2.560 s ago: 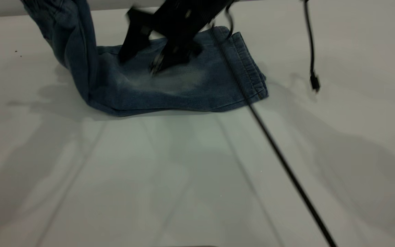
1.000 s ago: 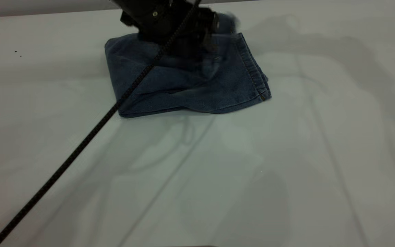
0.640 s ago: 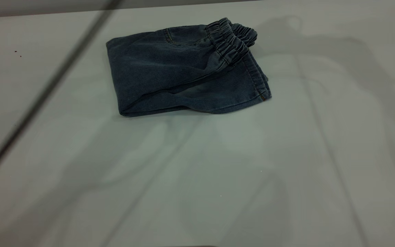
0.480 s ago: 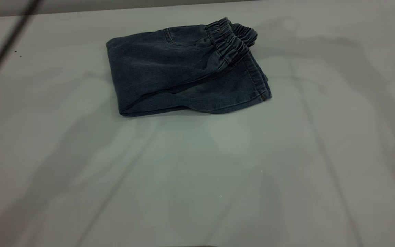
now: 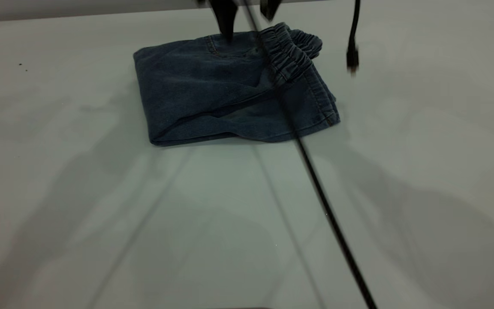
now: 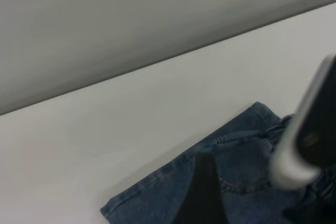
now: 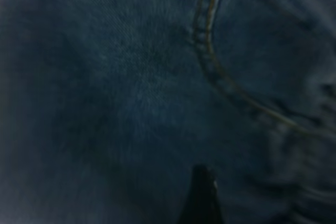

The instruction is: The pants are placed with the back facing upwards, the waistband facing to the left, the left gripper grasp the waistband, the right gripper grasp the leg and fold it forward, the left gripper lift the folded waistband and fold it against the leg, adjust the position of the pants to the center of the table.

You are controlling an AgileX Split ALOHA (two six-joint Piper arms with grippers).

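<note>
The pants (image 5: 212, 92) lie folded into a compact blue denim bundle at the far middle of the table (image 5: 230, 223). The gathered waistband (image 5: 292, 53) rests on top, over the leg near its stitched hem (image 5: 322, 101). My right gripper (image 5: 247, 15) hangs open just above the far edge of the bundle, with its two dark fingertips apart and nothing between them. In the right wrist view, denim with a pocket seam (image 7: 210, 51) fills the picture behind one finger (image 7: 202, 200). My left gripper (image 6: 257, 208) is open above the pants (image 6: 231, 171), out of the exterior view.
A black cable (image 5: 315, 180) runs diagonally from the right gripper across the pants to the near right. A second cable end (image 5: 352, 56) dangles right of the waistband. A pale wall (image 6: 131, 19) rises behind the table's far edge.
The left gripper laid the waistband over the leg, let go and left the exterior view to the left. The right gripper has come back in above the pants with its cable.
</note>
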